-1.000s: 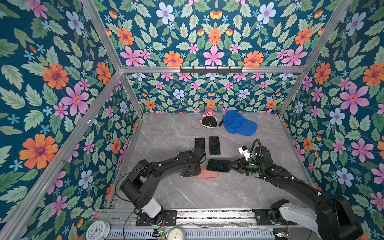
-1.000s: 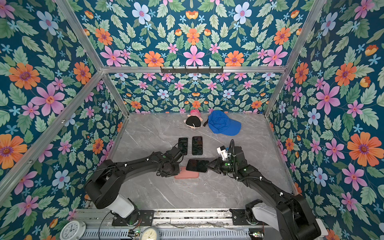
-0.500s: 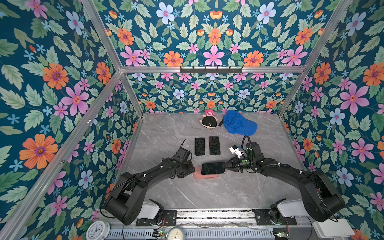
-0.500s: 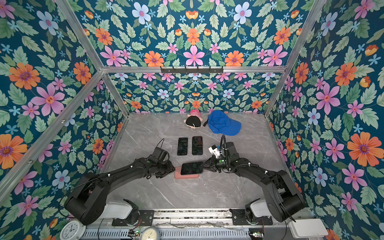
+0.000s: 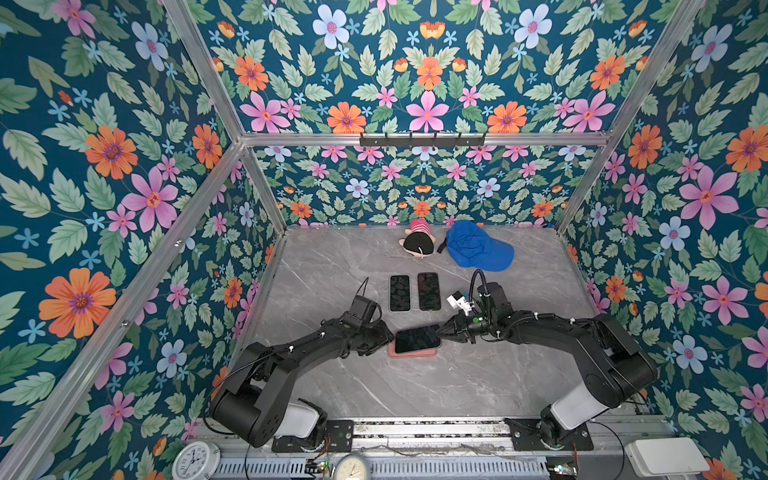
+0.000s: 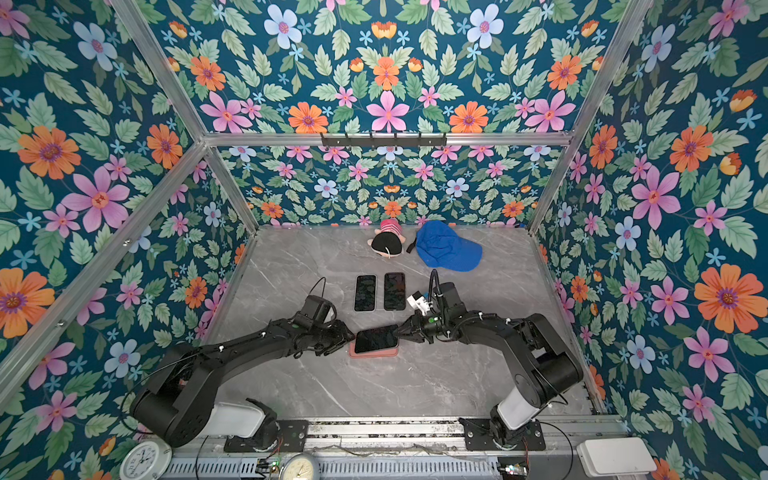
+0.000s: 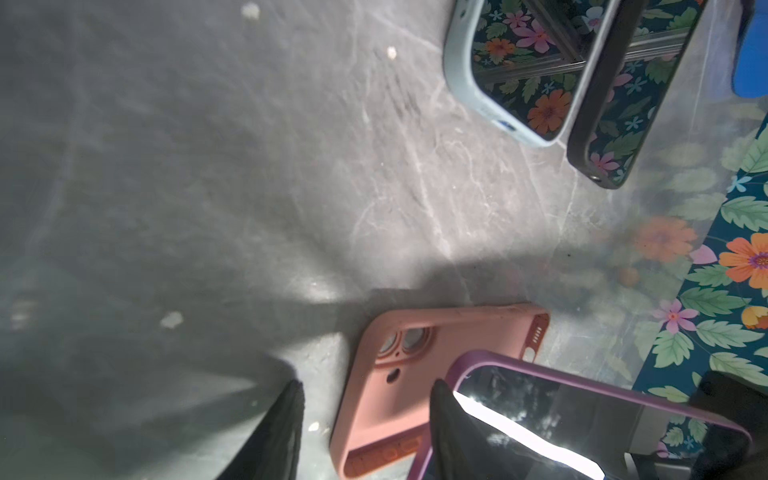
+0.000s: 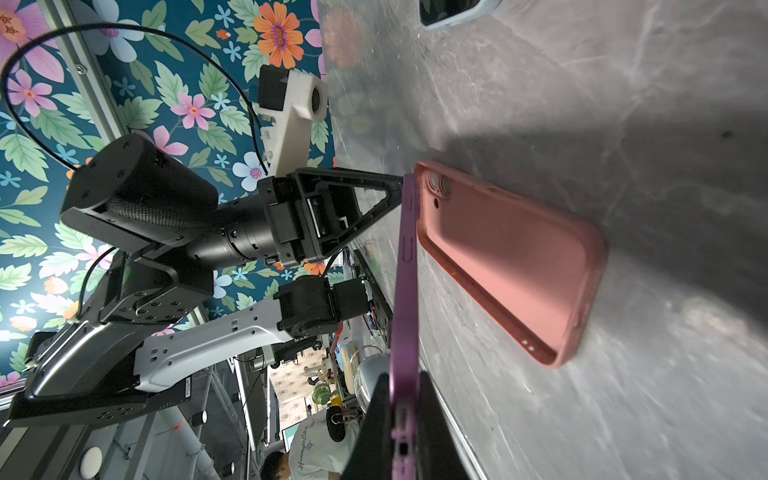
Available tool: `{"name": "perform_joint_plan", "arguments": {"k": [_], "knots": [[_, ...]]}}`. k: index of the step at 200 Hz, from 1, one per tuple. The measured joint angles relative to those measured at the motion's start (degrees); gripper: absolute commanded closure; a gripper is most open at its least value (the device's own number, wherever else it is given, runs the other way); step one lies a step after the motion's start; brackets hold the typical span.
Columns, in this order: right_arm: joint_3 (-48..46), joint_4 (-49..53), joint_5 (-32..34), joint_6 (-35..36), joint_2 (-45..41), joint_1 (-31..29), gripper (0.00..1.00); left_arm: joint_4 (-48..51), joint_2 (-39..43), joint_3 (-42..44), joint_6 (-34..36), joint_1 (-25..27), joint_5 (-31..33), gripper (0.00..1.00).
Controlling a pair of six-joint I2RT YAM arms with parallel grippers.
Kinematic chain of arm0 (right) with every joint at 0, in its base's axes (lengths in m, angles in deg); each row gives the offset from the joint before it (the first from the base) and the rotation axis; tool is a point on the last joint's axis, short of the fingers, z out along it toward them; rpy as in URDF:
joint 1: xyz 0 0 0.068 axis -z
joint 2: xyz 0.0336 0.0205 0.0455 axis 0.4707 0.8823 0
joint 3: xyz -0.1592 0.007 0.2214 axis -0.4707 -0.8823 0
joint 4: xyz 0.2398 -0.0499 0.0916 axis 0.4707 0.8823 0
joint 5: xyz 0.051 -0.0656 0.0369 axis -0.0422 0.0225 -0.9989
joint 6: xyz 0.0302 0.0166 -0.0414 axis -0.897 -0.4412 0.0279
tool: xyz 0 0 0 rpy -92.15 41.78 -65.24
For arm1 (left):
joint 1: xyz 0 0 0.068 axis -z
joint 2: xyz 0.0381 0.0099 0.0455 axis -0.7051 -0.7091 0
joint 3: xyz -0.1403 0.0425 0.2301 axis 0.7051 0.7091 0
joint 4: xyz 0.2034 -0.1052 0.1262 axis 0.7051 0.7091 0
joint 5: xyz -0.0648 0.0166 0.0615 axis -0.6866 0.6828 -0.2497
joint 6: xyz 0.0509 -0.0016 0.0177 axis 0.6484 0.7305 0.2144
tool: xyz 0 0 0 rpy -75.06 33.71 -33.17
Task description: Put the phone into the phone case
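Observation:
The phone [image 5: 417,338] [image 6: 376,338], dark-screened with a purple rim, hangs tilted, its left end low, over the pink phone case [image 5: 411,354] [image 6: 374,354], which lies open side up on the table. My right gripper [image 5: 442,331] [image 8: 401,424] is shut on the phone's right end; the purple edge [image 8: 405,291] runs away from the fingers beside the case [image 8: 507,257]. My left gripper [image 5: 388,338] [image 7: 365,415] stands open at the left end, a corner of the case [image 7: 415,374] between its fingers. One of its fingers [image 7: 449,428] is at the corner of the phone [image 7: 582,415].
Two other cased phones [image 5: 400,293] [image 5: 429,291] lie side by side just behind the work spot. A blue cap [image 5: 478,245] and a small plush toy [image 5: 417,243] sit by the back wall. Flowered walls close in three sides.
The right gripper has carried the phone left and nearer, over the case. The left gripper has opened wider.

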Motion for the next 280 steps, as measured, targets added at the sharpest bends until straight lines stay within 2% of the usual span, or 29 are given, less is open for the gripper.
{"name": "perform_joint_plan", "arguments": {"k": [94,280], "knots": [[1.49,-0.13,-0.37,1.6,5.77,-0.72,1.0,-4.0,-0.24,1.68,-0.42,-0.28,-2.21,0.49],[4.79,2.86,-3.21,6.69,10.82,-0.7,1.0,-10.47,-1.75,3.39,-1.73,-0.35,-5.09,0.51]]}}
